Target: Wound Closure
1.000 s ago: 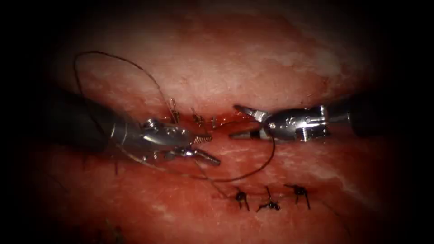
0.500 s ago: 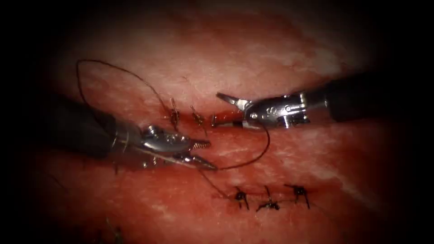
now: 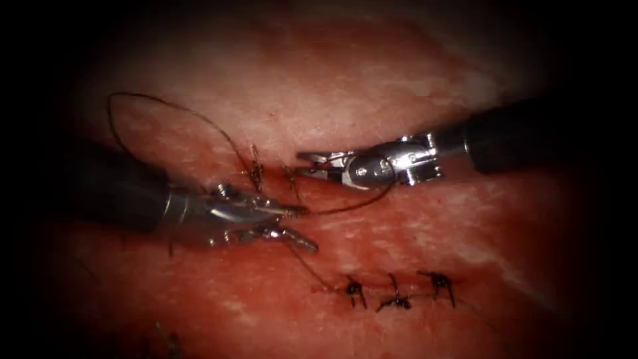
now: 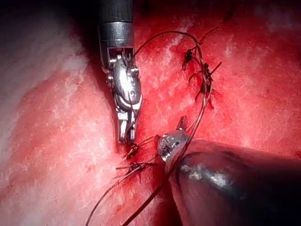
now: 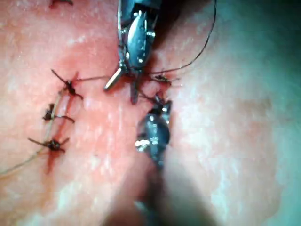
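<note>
On the tissue (image 3: 345,86) the cut (image 3: 332,181) runs across between the two tools. My right tool (image 3: 307,161) reaches in from the right, its jaws shut on a short thread end at the cut beside two tied stitches (image 3: 256,169). The left tool (image 3: 310,228) lies just below the cut with its jaws open and nothing between them. Dark thread (image 3: 345,207) stretches from beside its upper jaw to under the right tool, and a long loop (image 3: 166,103) arcs over the tissue on the left. I cannot tell where the needle is. The left wrist view has the right tool (image 4: 126,136) tip-down on a knot (image 4: 131,151).
A second closed line with three dark knots (image 3: 397,300) lies lower on the tissue; these knots (image 5: 51,143) also appear in the right wrist view. Red fluid wets the tissue around the cut. The left tool's dark shaft (image 3: 113,189) covers the left end.
The right tool moved left and slightly up to the cut and shut its jaws there. The slack thread loop between the tools drew up shallower. The left tool shifted a little left.
</note>
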### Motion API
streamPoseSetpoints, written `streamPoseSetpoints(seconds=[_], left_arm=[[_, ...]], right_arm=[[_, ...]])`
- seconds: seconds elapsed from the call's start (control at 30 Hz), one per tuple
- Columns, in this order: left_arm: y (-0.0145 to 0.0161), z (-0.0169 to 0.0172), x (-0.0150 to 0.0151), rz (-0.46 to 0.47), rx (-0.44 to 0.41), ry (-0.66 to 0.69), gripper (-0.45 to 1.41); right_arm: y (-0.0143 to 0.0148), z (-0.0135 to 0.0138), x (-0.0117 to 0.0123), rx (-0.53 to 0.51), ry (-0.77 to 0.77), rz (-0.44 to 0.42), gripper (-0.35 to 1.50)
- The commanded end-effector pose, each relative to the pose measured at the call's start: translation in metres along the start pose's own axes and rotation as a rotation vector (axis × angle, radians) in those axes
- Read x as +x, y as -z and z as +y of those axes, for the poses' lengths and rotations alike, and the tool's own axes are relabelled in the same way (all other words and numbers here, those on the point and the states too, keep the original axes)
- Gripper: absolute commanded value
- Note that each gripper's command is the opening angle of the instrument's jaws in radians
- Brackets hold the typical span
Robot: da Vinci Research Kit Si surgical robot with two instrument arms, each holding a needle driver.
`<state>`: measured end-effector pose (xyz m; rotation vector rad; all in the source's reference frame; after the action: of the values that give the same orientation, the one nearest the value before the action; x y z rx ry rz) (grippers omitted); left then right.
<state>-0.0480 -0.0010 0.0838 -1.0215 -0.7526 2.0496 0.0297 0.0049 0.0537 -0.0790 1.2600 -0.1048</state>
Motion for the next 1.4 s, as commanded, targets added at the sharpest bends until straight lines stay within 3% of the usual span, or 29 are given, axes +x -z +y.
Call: streamPoseSetpoints(seconds=[0.03,0.3,0.43,0.67,0.93,1.4], left_arm=[[-0.0007,0.0002,-0.0006,-0.002,-0.001,0.002,0.49],[-0.0005,0.0002,0.0007,-0.002,-0.006,0.010,0.51],[-0.0008,0.0001,0.0011,0.000,-0.002,0.012,0.51],[-0.0014,-0.0005,0.0017,0.004,0.006,0.013,0.52],[-0.0014,-0.0024,0.0008,0.006,0.017,0.017,0.52],[-0.0021,-0.0029,-0.0004,0.007,0.025,0.019,0.52]], right_arm=[[-0.0005,-0.0006,-0.0002,0.003,0.007,-0.002,-0.35],[0.0001,0.0002,0.0003,0.041,0.188,0.001,-0.35],[0.0003,0.0015,0.0009,0.088,0.275,0.078,-0.35],[0.0000,0.0033,0.0024,0.130,0.309,0.138,-0.35],[0.0003,0.0041,0.0037,0.168,0.348,0.120,-0.35],[0.0011,0.0059,0.0056,0.142,0.383,0.107,-0.35]])
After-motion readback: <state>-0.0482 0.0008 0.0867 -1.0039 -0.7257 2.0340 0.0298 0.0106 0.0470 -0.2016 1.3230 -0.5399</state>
